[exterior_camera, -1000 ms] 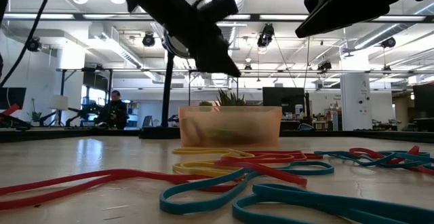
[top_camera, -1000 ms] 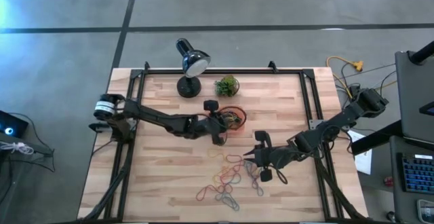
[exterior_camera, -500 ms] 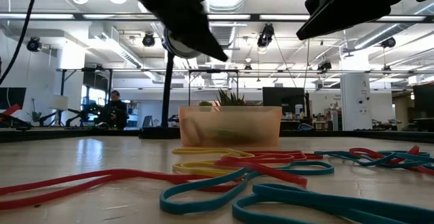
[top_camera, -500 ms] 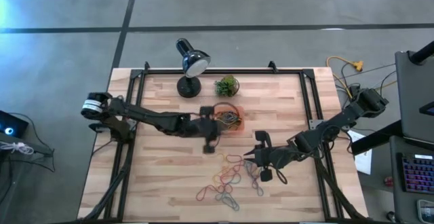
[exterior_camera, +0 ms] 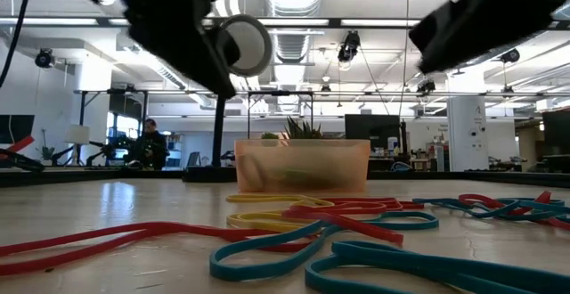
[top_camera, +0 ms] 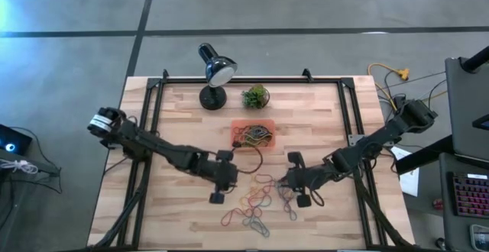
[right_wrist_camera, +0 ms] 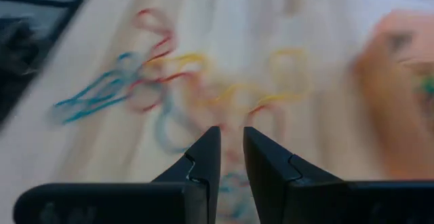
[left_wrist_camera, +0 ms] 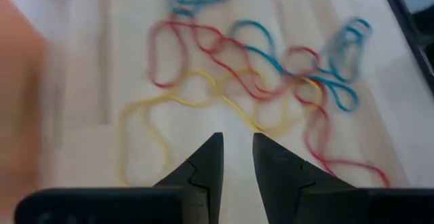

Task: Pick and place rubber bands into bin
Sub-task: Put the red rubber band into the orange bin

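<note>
The orange-red bin [top_camera: 236,127] stands on the wooden table with a tangle of many rubber bands [top_camera: 258,135] lying inside it; the low view shows its wall [exterior_camera: 303,165]. Several loose rubber bands [top_camera: 258,202] in red, yellow and blue sprawl on the table nearer the near edge [exterior_camera: 338,227] [left_wrist_camera: 258,75] [right_wrist_camera: 169,81]. My left gripper [top_camera: 228,179] [left_wrist_camera: 236,149] hovers left of that pile, fingers almost together and holding nothing. My right gripper [top_camera: 285,182] [right_wrist_camera: 230,142] hovers right of the pile, also with only a narrow gap and nothing between the fingers.
A black desk lamp [top_camera: 214,72] and a small green plant ball [top_camera: 255,96] stand beyond the bin near the far edge. Black frame rails [top_camera: 153,130] run along the table's left and right sides. A person [exterior_camera: 151,142] sits far off in the room.
My left gripper has drawn back from above the bin toward the table's near edge and a little left, ending beside the loose bands. The bin and the bands on the table have stayed where they were.
</note>
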Robot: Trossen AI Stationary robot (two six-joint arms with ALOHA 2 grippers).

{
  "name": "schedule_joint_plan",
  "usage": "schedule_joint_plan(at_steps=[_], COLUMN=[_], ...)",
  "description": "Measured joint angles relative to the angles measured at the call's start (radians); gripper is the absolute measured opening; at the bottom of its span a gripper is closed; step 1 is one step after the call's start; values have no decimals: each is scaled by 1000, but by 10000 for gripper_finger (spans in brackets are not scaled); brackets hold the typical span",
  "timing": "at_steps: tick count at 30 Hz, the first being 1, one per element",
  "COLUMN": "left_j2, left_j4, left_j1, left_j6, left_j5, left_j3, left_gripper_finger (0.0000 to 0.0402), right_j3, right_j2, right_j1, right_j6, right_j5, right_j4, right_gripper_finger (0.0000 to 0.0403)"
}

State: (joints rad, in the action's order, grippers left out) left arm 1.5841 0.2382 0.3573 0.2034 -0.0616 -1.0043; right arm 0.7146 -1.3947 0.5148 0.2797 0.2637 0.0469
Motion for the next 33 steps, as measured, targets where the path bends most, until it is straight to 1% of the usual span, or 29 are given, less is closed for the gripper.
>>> schedule_joint_plan(at_steps=[2,7,14,18,21,26,33], left_j2=[0,3,-1,-1,-1,-1,-1], left_j4=[-3,-62,-67,-67,-69,-72,-73], left_j1=[34,91,92,89,89,89,89], left_j6=[21,25,26,26,26,26,26], left_j5=[1,0,-2,-2,-2,-3,-4], left_j3=[10,51,60,62,62,62,62], left_gripper_finger=[66,66,66,66,66,66,66], right_j3=[-14,-25,-24,-24,-11,-1,-2], right_j2=[-17,-69,-179,-256,-290,-290,-213], right_j1=[5,34,37,37,37,37,37], right_j6=[17,0,-10,9,27,31,5], right_j5=[-56,-62,-54,-55,-52,-52,-51], right_j4=[0,9,-4,-8,-16,-6,9], right_gripper_finger=[59,59,59,59,59,59,59])
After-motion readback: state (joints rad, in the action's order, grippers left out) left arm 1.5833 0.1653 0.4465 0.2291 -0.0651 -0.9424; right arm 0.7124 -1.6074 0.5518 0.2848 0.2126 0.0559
